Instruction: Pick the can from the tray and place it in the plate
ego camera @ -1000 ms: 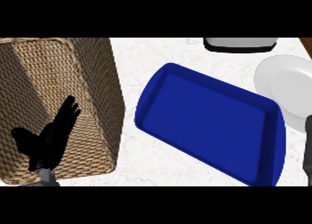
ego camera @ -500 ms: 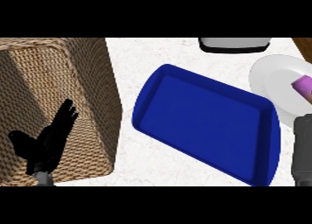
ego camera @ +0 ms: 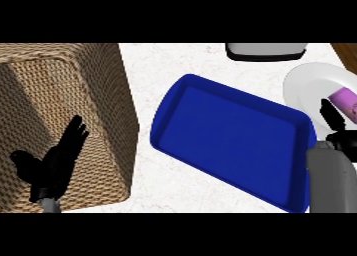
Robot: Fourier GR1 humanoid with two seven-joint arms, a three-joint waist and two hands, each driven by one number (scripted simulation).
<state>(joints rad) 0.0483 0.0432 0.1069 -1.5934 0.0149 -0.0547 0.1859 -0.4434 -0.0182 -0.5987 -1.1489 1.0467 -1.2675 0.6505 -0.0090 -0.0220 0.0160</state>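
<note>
Starting with the widest thing, the white surface (ego camera: 173, 70) is seen unchanged, and the woven basket (ego camera: 63, 100) at the left is kept in its place. The blue tray (ego camera: 233, 145) in the middle is shown with nothing on it. The white plate (ego camera: 310, 82) at the right edge was bare earlier; now it is partly covered. The left robot hand (ego camera: 59, 160) is rested over the basket, fingers apart and straight, as before. The right robot hand (ego camera: 332, 117) is brought up to the plate, but only a small black part of it is shown, yet it can be told that it is apart. The purple can (ego camera: 349, 104), not seen at first, is now found on its side over the plate, just beside this robot hand. The carrying is judged done; the can is already released on the plate.
</note>
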